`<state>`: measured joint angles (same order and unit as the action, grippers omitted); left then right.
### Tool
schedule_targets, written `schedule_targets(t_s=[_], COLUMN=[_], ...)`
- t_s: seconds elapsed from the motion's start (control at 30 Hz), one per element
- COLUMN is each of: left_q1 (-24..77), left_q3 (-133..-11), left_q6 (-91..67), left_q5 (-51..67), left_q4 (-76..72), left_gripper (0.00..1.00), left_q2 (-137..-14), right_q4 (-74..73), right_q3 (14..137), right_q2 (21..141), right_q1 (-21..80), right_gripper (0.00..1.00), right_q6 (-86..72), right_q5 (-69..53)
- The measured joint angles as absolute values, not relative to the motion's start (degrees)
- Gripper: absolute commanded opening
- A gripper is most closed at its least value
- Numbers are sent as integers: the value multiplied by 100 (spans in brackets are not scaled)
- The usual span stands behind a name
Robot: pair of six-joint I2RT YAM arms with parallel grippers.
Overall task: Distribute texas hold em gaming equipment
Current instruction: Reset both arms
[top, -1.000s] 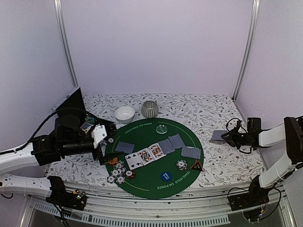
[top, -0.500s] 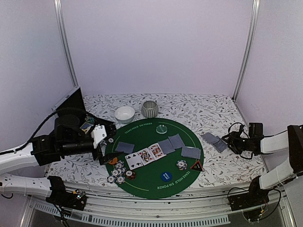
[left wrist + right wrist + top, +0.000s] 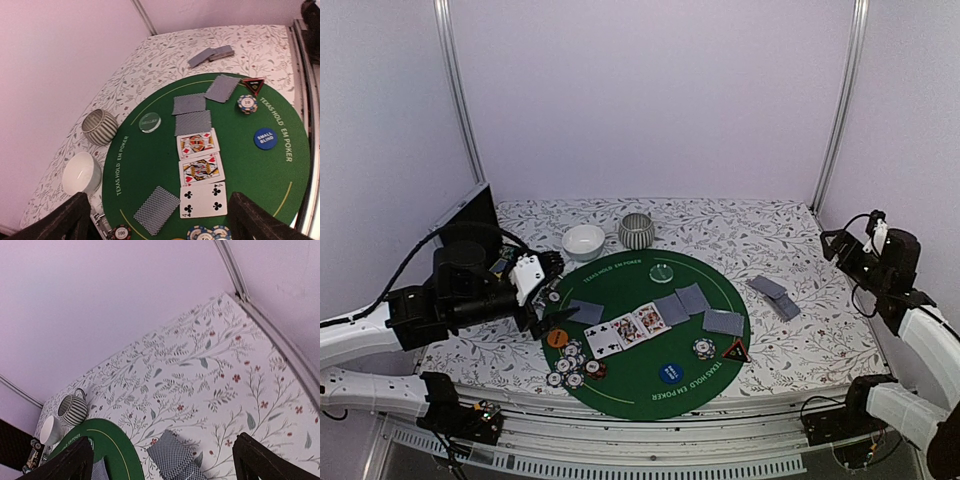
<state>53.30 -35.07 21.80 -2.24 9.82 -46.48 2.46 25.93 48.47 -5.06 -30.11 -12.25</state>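
A grey-blue-backed deck (image 3: 773,296) lies fanned on the floral cloth, just right of the green mat (image 3: 625,392). My right gripper (image 3: 838,245) hangs open, high and to the right of it; the right wrist view has the deck (image 3: 175,459) below between the spread fingers (image 3: 260,457). On the mat are three face-up cards (image 3: 625,330), face-down cards (image 3: 584,311), a chip pile (image 3: 572,366), a chip stack (image 3: 704,348), the blue (image 3: 669,375), orange (image 3: 557,338) and pale green (image 3: 662,271) discs and the red-black triangle (image 3: 735,350). My left gripper (image 3: 548,292) is open and empty at the mat's left edge.
A white bowl (image 3: 584,241) and a striped grey bowl (image 3: 636,231) stand behind the mat. A single chip (image 3: 121,232) lies off the mat's left edge near my left fingers. Metal frame posts rise at the back corners.
My right gripper opened, left the deck on the cloth and drew back up to the right. The left arm shifted slightly, uncovering the orange disc.
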Motion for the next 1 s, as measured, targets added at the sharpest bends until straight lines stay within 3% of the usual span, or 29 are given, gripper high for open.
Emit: schedule_targets(t_s=[0.17,0.43,0.57,0.77,1.0], left_q1=[4624,1911,923,493,193], left_q3=[-3509,-3551,-3347,-2394,-1584], left_q6=[1811,215,-582,-856,-440], left_q5=[-1033,-1422,-1776,-2161,-2154], left_q4=[508,-283,-1039,-2895,-4689], left_gripper=[98,98,98,98,98], left_q2=[-4744,-4862,-4895,-5631,-6851], right_q4=[687,2453,3428,4987,7175], right_q3=[2615,1378,884,176,78], right_q2=[3846,3424,3898,5118,7384], right_q1=[-506,-506,-506,-506,-534], right_gripper=[99,99,99,99,99], right_q6=[-2143,-1485,-1273,-952,-635], right_q5=[-998,-690,-561,-368,-449])
